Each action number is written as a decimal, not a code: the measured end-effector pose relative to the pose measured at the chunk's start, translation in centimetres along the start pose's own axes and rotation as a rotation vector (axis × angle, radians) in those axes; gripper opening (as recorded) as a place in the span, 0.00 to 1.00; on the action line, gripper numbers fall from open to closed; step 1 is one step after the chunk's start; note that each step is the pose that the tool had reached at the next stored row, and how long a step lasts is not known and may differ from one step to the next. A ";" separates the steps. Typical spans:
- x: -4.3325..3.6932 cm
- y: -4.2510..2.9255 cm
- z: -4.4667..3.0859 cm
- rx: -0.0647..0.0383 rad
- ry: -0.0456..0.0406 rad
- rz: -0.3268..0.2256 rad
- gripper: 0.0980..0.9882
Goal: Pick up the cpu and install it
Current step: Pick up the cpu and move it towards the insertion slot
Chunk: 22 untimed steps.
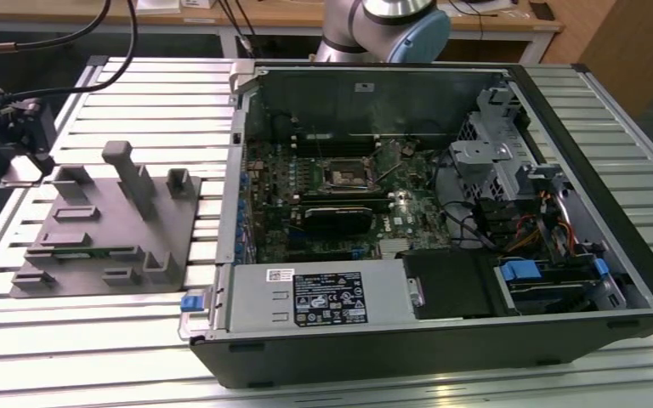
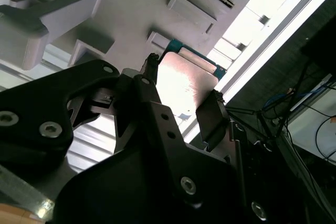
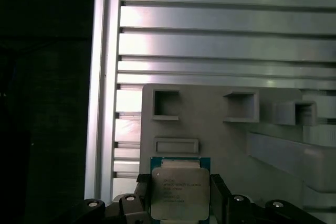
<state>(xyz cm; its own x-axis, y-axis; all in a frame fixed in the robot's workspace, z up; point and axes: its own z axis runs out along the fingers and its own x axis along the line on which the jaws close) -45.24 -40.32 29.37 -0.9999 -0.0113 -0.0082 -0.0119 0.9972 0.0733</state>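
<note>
Gripper (image 3: 180,186) on square, silvery-topped cpu (image 3: 180,195)

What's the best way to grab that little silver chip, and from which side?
Take the chip by two opposite side edges, coming straight down from above. It is thin, flat and square, metal top facing up, so only the edges offer a hold.

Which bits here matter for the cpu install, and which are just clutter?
Job in hand:
cpu, clamped in the gripper
grey tray
dark socket on the motherboard

Just lying about:
white-labelled box
drive cage
cables
slatted table
</note>
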 end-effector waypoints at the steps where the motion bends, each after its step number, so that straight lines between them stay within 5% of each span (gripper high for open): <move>1: 0.00 0.01 -0.06 0.000 0.0000 0.000 0.50; 22: -0.02 0.15 -2.03 0.000 0.0000 0.000 0.50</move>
<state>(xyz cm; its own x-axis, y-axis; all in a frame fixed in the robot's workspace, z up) -45.24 -40.32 31.40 -0.9999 -0.0113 -0.0082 -0.0119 0.9972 0.0736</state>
